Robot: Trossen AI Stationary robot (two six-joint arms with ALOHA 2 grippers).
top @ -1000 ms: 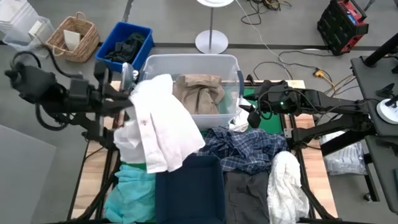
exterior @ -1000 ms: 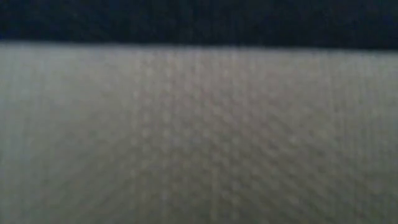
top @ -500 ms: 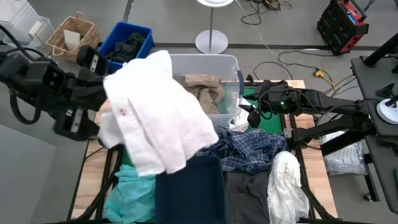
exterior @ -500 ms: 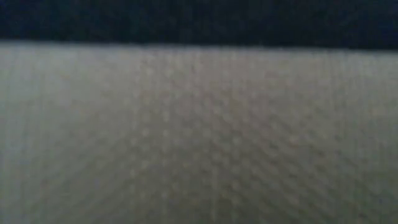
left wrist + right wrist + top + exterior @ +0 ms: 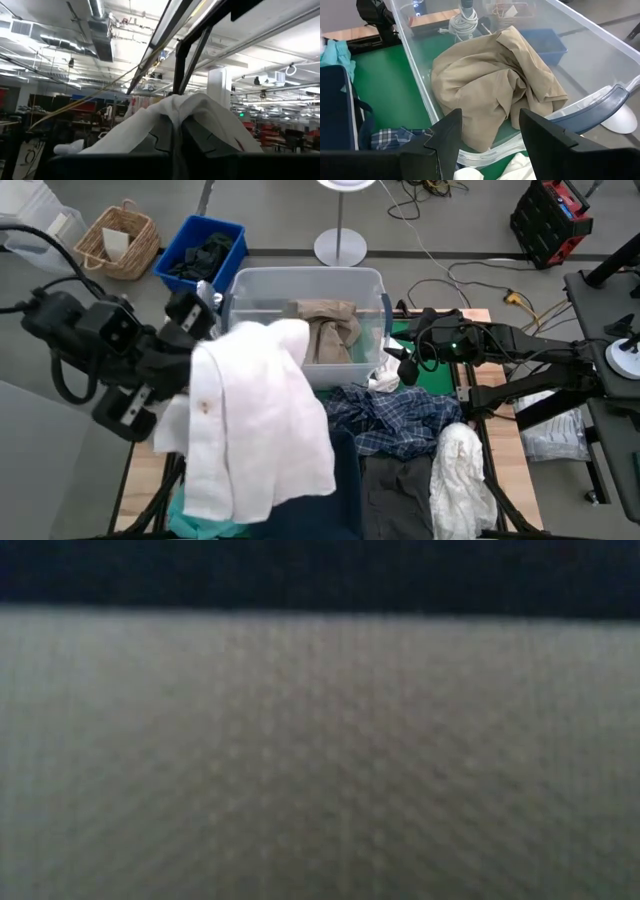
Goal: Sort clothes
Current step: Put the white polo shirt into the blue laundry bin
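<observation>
White shirt [image 5: 255, 420]: hangs lifted above the worktop's left side, draped from the left hand, its hem over the teal garment and the navy bin.
Left hand [image 5: 175, 120]: raised at the left, fingers pinched together on a fold of the white shirt, cloth falling to both sides of them.
Beige garment [image 5: 325, 328]: lies crumpled inside the clear tub [image 5: 300, 280], at the far middle of the worktop.
Plaid shirt [image 5: 395, 420]: spread in a heap at the centre, just in front of the tub.
Dark grey garment [image 5: 400, 495]: near edge, beside a second white piece [image 5: 460, 475] at its right.
Teal garment [image 5: 200, 525]: mostly hidden under the hanging shirt.
Right hand [image 5: 487, 137]: waits by the tub's right corner, fingers apart, holding nothing.
Step in hand: judged to be carrying one white item toward its pile or container.
Next move: likely needs the shirt swung clear of the other clothes and lowered over its destination before the fingers part; the trailing hem could snag the tub rim.
Low view: blocked by cloth.
</observation>
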